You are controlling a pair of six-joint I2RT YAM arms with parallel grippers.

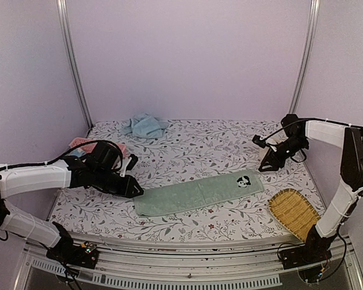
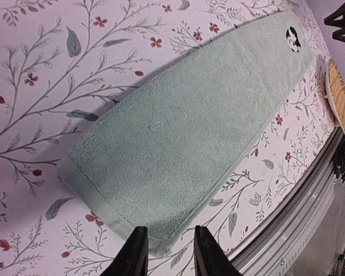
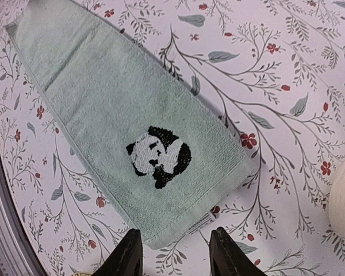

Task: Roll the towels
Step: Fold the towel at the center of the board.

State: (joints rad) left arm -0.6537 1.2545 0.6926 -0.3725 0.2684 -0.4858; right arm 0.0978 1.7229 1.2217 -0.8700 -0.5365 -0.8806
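1. The pale sage green terry-cloth towel (image 1: 198,193) lies flat and unrolled on the white floral-print surface (image 1: 193,148). It sits toward the near edge with its length running left to right, the right end slightly farther back.
2. A black-and-white panda motif (image 3: 159,156) marks the right end of this towel.
3. Your left fingers (image 1: 137,191) stand at the towel's left end. In the left wrist view they are parted, with the corner of the hem lying below the gap. They grip nothing.
4. Your right fingers (image 1: 267,167) stand at the towel's right end, close to the panda motif. In the right wrist view they are likewise parted over the end hem and hold nothing.
5. The light blue terry-cloth towel (image 1: 145,125) lies crumpled in a heap at the far edge of the surface, left of centre, well apart from the green towel.
6. The pink plastic lattice basket (image 1: 80,143) sits at the far left, partly hidden behind your left arm.
7. The straw-coloured woven oval tray (image 1: 293,212) rests at the near right, beside the right arm, apart from the green towel.
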